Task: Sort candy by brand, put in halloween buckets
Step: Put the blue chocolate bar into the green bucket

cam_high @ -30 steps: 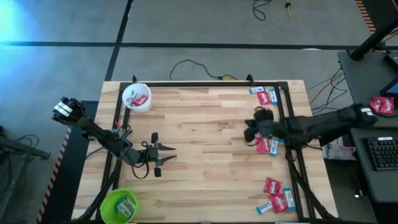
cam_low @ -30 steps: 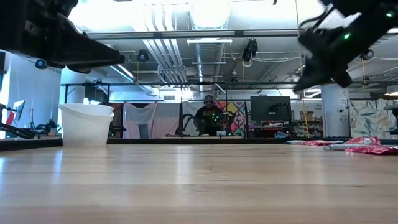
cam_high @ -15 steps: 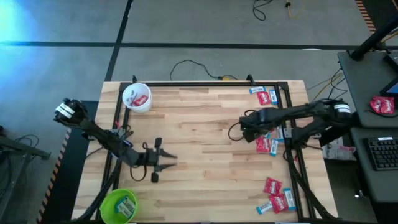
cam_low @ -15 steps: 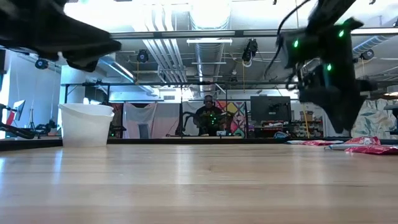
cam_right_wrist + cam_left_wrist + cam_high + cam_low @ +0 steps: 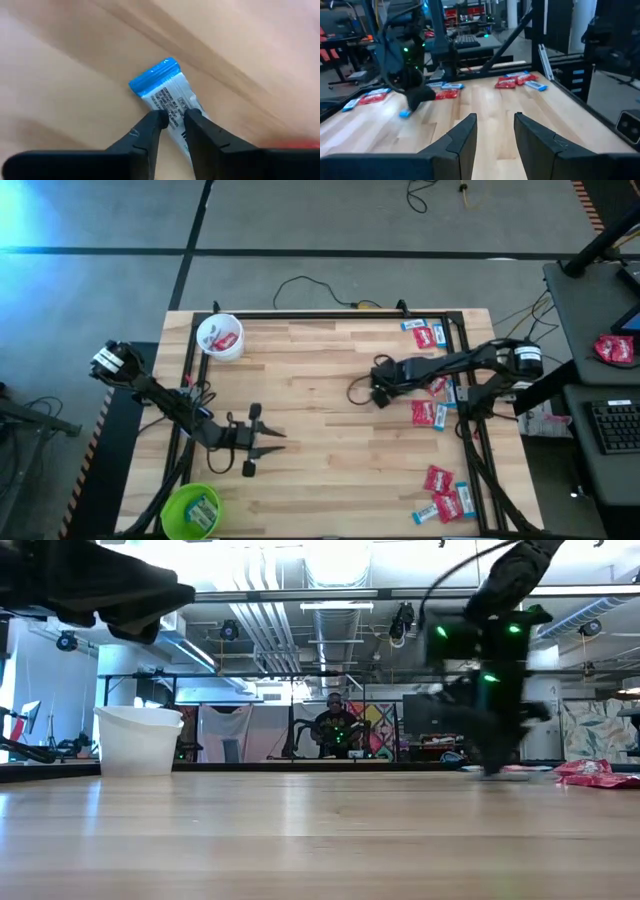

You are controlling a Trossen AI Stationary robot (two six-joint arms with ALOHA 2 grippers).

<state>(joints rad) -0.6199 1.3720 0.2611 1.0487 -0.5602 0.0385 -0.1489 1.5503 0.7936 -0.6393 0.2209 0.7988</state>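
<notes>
Tabletop (image 5: 320, 380): right fingers (image 5: 172, 122) reaching for blue candy (image 5: 162, 90)

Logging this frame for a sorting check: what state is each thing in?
Right pincer: partly open around blue candy.
Left pincer: open, empty, above table.
White bucket: upright, red candy inside.
Green bucket: upright, candy inside.
Loose candies: lying unsorted along the table's right side.

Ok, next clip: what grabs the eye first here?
The right hand reaching for a blue and white candy over the table's right half, its fingers partly open around the wrapper. Then the two buckets on the left edge: the white bucket at the far corner, the lime green bucket at the near one. The left hand waits open between them.
</notes>
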